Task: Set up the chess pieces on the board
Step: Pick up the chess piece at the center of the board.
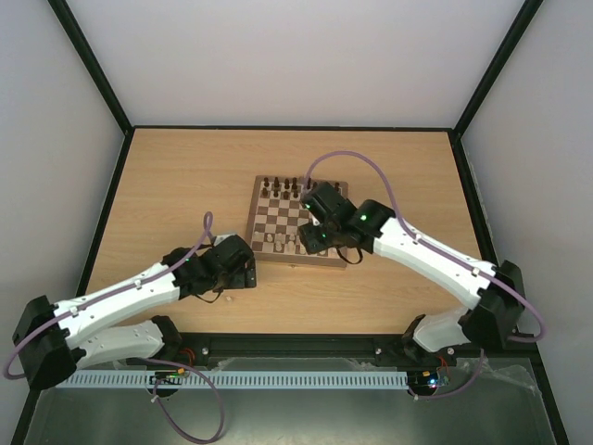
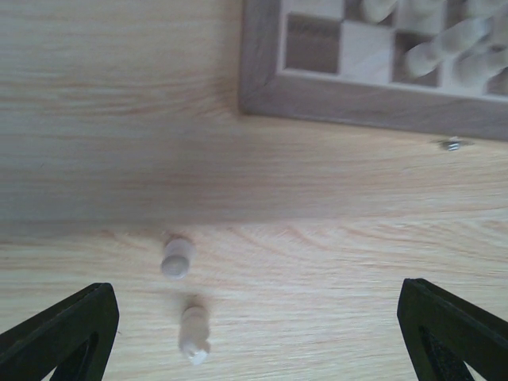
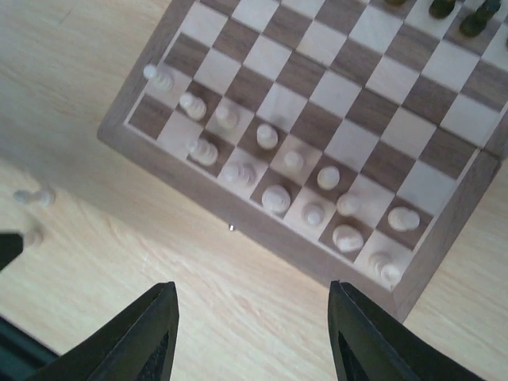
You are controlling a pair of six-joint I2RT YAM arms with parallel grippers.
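Observation:
The checkered board (image 1: pixel 278 215) lies mid-table, with dark pieces on its far rows and several pale pieces (image 3: pixel 275 198) standing on its near two rows. Two pale pieces lie on the bare table left of the board: one (image 2: pixel 177 256) and another (image 2: pixel 194 329) just below it, both between my left gripper's fingers. My left gripper (image 2: pixel 254 337) is open and empty above the table, near the board's near left corner (image 2: pixel 262 87). My right gripper (image 3: pixel 252 337) is open and empty over the table just in front of the board's near edge (image 3: pixel 262 238).
The two loose pale pieces also show at the left edge of the right wrist view (image 3: pixel 33 197). A small metal speck (image 2: pixel 452 144) lies on the table by the board's near edge. Black frame posts and grey walls bound the table.

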